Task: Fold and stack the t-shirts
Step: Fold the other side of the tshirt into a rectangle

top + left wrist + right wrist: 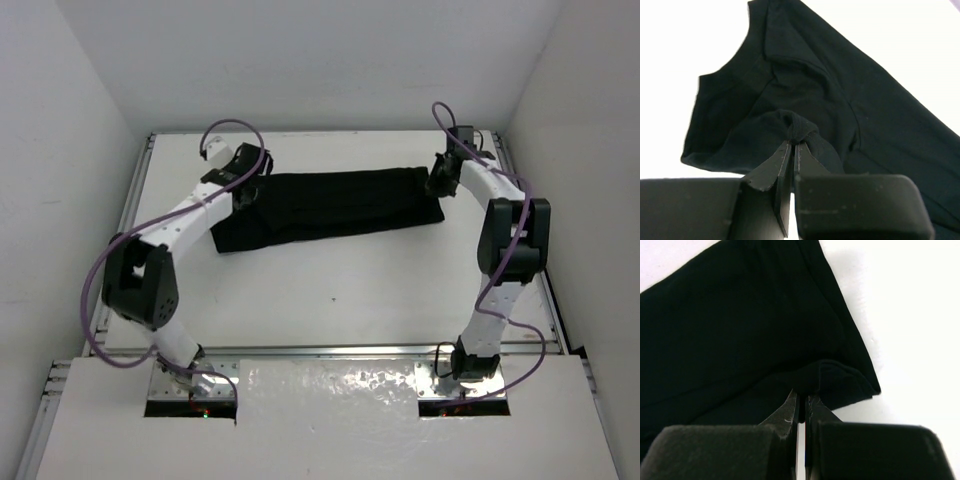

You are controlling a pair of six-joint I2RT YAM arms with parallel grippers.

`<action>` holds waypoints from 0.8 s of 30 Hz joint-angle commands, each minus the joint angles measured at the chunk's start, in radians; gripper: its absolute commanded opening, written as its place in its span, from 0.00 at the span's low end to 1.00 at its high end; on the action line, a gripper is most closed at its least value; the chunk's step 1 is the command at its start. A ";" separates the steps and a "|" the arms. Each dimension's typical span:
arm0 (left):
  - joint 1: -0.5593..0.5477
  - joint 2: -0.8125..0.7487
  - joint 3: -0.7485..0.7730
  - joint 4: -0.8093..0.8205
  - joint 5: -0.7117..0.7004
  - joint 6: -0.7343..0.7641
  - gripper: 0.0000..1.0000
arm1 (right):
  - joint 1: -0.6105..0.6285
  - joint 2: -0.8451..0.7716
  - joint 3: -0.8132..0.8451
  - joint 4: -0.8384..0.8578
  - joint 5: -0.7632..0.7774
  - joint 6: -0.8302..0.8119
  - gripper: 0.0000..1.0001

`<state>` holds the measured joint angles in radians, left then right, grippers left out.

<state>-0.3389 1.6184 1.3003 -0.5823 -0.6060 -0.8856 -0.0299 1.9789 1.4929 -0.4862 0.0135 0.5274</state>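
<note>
A black t-shirt point(335, 205) lies folded lengthwise into a long band across the far half of the white table. My left gripper point(247, 180) is at its left end, shut on a pinched bunch of the cloth point(795, 127) near the neckline and sleeve. My right gripper point(440, 180) is at the right end, shut on a lifted fold of the hem point(832, 375). In the left wrist view the t-shirt point(850, 90) spreads away from the fingertips. In the right wrist view the t-shirt point(730, 335) fills the left of the frame.
White walls close in the table point(330, 290) on three sides. A metal rail point(330, 350) runs along its near edge, with both arm bases on the near side of it. Purple cables loop over each arm.
</note>
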 commanded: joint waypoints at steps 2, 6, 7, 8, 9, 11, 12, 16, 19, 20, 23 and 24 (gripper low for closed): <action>0.017 0.101 0.105 -0.045 -0.021 0.017 0.01 | 0.004 0.069 0.119 -0.032 -0.009 -0.007 0.00; 0.050 0.185 0.151 -0.039 0.023 0.024 0.11 | 0.004 0.150 0.193 -0.045 -0.010 -0.017 0.00; 0.060 0.210 0.162 -0.036 0.040 0.022 0.11 | 0.004 0.179 0.205 -0.045 -0.010 -0.023 0.00; 0.076 0.219 0.163 -0.030 0.058 0.022 0.10 | 0.004 0.195 0.240 -0.049 -0.010 -0.027 0.00; 0.086 0.230 0.163 -0.013 0.061 0.022 0.08 | 0.004 0.211 0.262 -0.058 -0.010 -0.030 0.00; 0.113 0.258 0.191 -0.010 0.064 0.023 0.04 | 0.005 0.264 0.305 -0.075 -0.009 -0.038 0.00; 0.123 0.268 0.207 -0.013 0.063 0.025 0.03 | 0.005 0.274 0.332 -0.086 -0.009 -0.038 0.00; 0.146 0.331 0.304 -0.001 0.074 0.053 0.00 | 0.008 0.310 0.360 -0.084 -0.009 -0.041 0.17; 0.150 0.366 0.339 0.033 0.084 0.088 0.00 | 0.008 0.310 0.348 -0.065 -0.004 -0.046 0.22; 0.153 0.371 0.343 0.048 0.107 0.099 0.00 | 0.008 0.310 0.345 -0.057 -0.004 -0.044 0.23; 0.156 0.373 0.346 0.067 0.193 0.140 0.00 | 0.012 0.316 0.377 -0.064 -0.009 -0.043 0.53; 0.156 0.358 0.303 0.074 0.222 0.151 0.00 | 0.016 0.314 0.385 -0.063 -0.010 -0.056 0.57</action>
<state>-0.1860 1.9900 1.6154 -0.5526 -0.4717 -0.7891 -0.0254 2.3062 1.8194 -0.5632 0.0021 0.4908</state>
